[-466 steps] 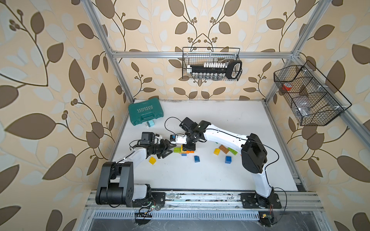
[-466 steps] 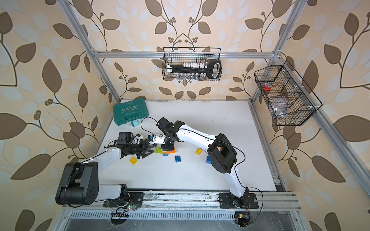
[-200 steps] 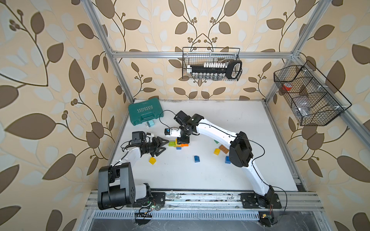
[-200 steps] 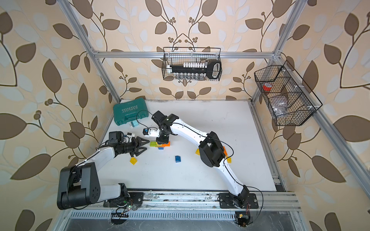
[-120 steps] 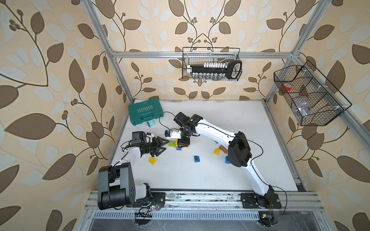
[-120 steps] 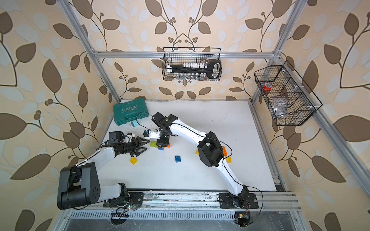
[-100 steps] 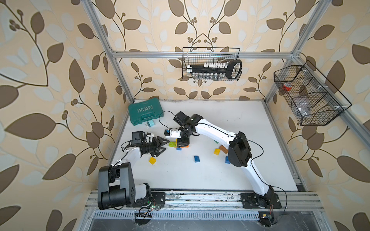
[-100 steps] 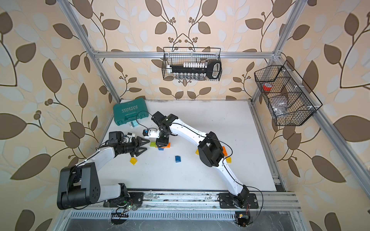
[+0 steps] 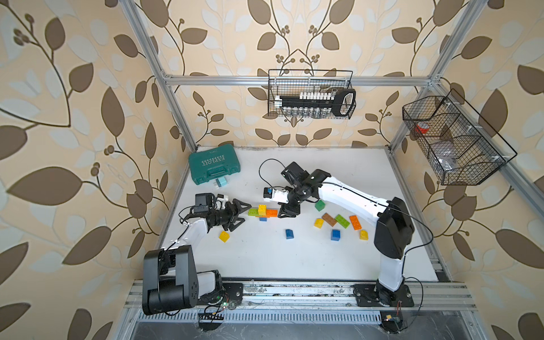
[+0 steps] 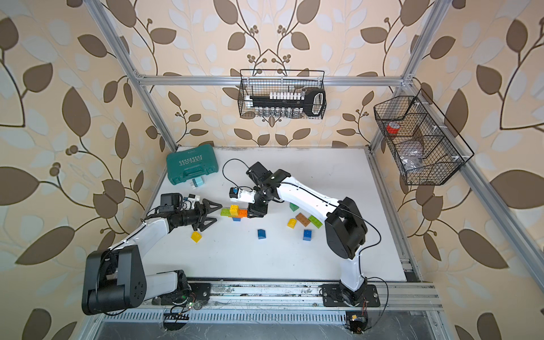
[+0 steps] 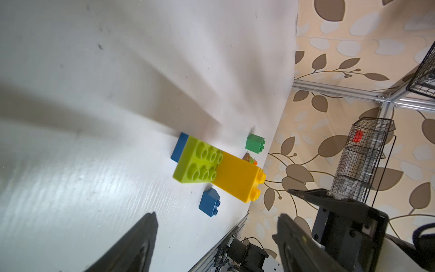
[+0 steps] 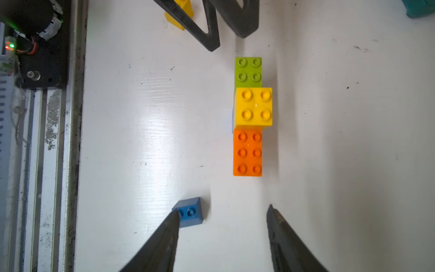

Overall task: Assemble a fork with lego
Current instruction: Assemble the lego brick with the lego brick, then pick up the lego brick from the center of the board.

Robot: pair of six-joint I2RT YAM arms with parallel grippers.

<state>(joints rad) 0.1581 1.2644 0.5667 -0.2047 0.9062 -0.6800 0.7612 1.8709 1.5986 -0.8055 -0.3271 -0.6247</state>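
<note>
The build is partway. A short joined row (image 9: 263, 212) lies flat on the counter (image 9: 294, 259), nearer its left edge than its right and about midway between far and near edges. It is made of a green brick (image 9: 252, 212), a yellow brick (image 9: 262, 209) seated on top in the middle and an orange brick (image 9: 272, 212), with a blue brick (image 9: 263, 219) peeping from beneath.

The left end effector (image 9: 245, 212) sits just beside the green end, jaws wide apart and empty; the right end effector (image 9: 287, 212) sits just beside the orange end, jaws partly open, likewise holding nothing; neither appears to touch the row.

With both free, the step in hand looks like choosing the next piece — no prongs are on yet. The next move calls for a pick of the lone blue brick just in front and to the right of the row — probably by the nearer right arm; then a stud-aligned press while the left steadies the row.
</note>
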